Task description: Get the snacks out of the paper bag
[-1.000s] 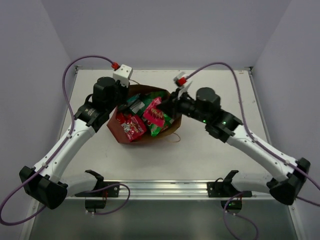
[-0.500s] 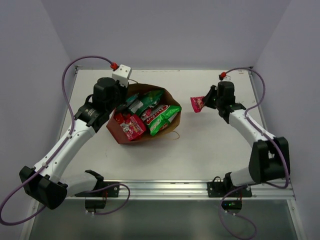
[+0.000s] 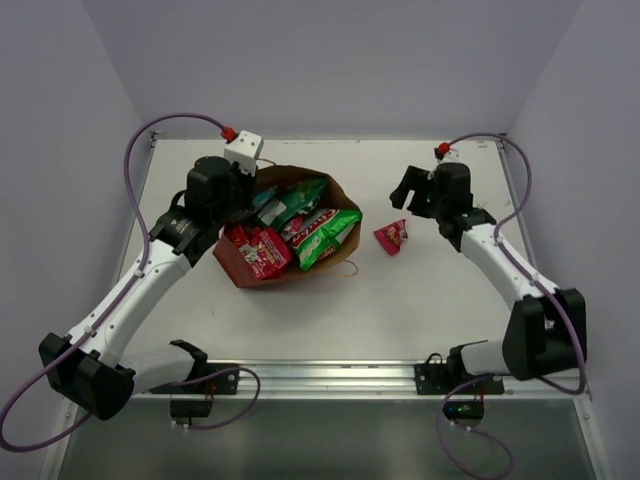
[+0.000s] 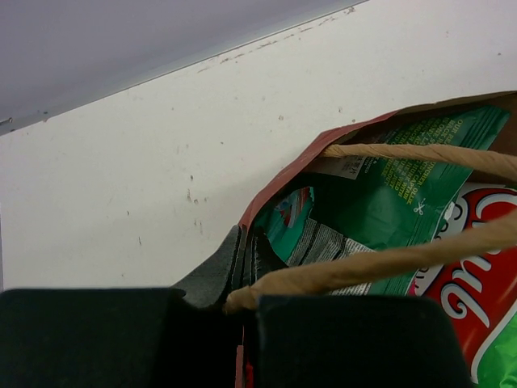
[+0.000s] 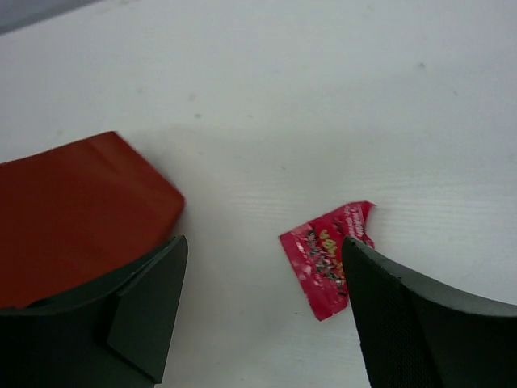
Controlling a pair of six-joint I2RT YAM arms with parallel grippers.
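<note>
The paper bag (image 3: 240, 268), brown above and red below, lies tipped with its mouth up toward the camera. Several snacks fill it: red packets (image 3: 260, 250), a green-and-white packet (image 3: 325, 236) and a green one (image 3: 297, 198). My left gripper (image 3: 238, 192) is shut on the bag's far-left rim (image 4: 279, 182), where a string handle (image 4: 388, 263) starts. A small pink-red packet (image 3: 391, 236) lies on the table right of the bag. My right gripper (image 3: 408, 198) hovers open just above it, holding nothing. In the right wrist view the packet (image 5: 327, 252) lies by the right finger (image 5: 420, 323).
The red bag wall (image 5: 77, 214) shows at the left of the right wrist view. A loose string handle (image 3: 350, 268) trails from the bag's front right. Table edges and white walls close in the back and both sides.
My right gripper drew a pink-red packet out of the bag, swung right with it, then opened. The packet now lies on the table. The left arm has not moved.
</note>
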